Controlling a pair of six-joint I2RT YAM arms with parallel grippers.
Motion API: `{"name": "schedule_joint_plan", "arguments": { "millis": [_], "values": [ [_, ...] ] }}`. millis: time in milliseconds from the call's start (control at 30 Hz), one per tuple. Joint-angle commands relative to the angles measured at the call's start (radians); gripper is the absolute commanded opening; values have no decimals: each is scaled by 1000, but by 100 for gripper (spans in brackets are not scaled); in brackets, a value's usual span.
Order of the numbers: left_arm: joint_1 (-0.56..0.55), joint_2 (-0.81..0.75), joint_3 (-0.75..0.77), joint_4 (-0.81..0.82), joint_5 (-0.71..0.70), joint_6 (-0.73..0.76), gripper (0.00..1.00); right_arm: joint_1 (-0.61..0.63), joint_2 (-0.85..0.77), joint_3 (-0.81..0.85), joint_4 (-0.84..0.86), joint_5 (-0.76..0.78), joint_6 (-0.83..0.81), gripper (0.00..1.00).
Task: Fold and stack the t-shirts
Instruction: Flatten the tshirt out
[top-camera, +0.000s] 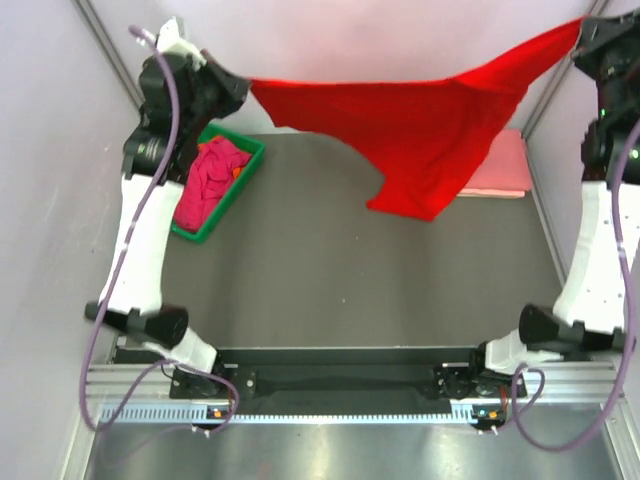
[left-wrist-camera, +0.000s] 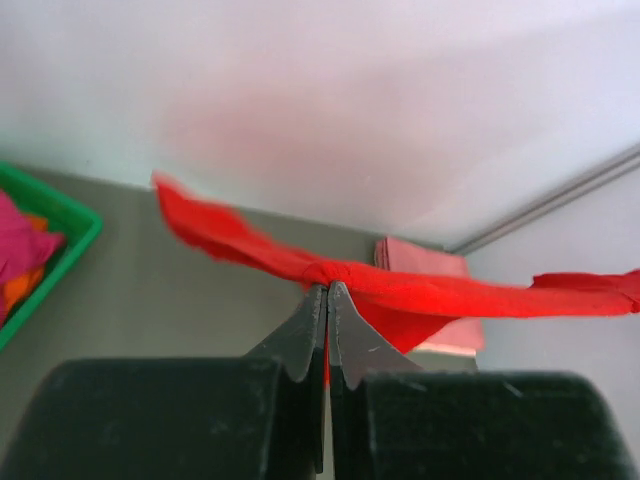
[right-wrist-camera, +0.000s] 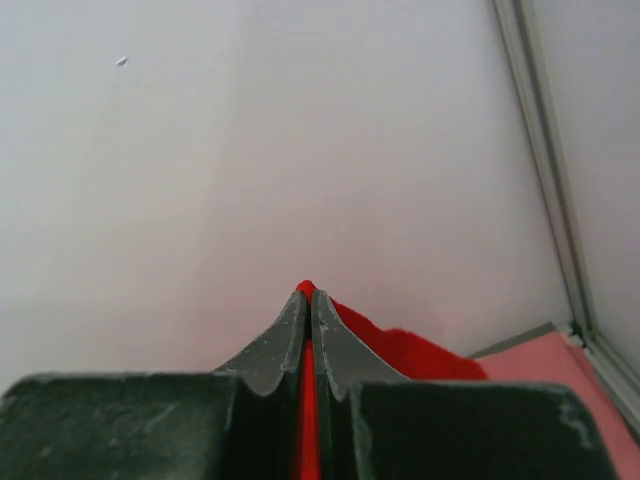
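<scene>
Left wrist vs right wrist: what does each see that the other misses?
Left wrist only: the green tray with magenta and orange shirts, and the left gripper shut on the red t-shirt. Right wrist only: the right gripper shut on the same shirt's other end. Both: red cloth, the folded pink shirt, the pale wall.

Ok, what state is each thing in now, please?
left gripper: jaws shut on red t-shirt.
right gripper: jaws shut on red t-shirt.
red t-shirt: unfolded, held up, stretched between both grippers.
pink t-shirt: folded, lying flat on table.
magenta t-shirt: crumpled in green tray.
</scene>
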Motion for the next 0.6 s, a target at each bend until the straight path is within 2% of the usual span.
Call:
{"name": "schedule_joint_plan", "arguments": {
  "millis": [0, 33, 100, 133, 200, 233, 333, 467, 567],
  "values": [
    [5, -206, -205, 0, 11, 23, 0, -3, -161, -146, -15, -104, 35, 0],
    [5, -249, -335, -6, 14, 23, 0, -5, -214, -188, -50, -98, 41, 0],
    [4, -372, -469, -27, -7, 3, 0, -5, -268, -310, -172, -90, 64, 0],
    [4, -415, -610, -21, -7, -11, 0, -5, -329, -416, -214, -90, 72, 0],
    [4, -545, -739, -30, -59, -29, 0, -5, -414, -560, -286, -93, 102, 0],
    [4, -587, -851, -56, -77, -37, 0, -5, -519, -731, -299, -97, 119, 0],
    [4, -746, -1034, -110, -186, -63, 0, -5, -732, -1044, -331, -146, 167, 0],
    [4, -946, -1186, -162, -318, -78, 0, -5, -905, -1263, -471, -180, 155, 0],
    [4, -1036, -1290, -167, -314, -100, 0, 7, -988, -1360, -564, -154, 120, 0]
  ]
}}
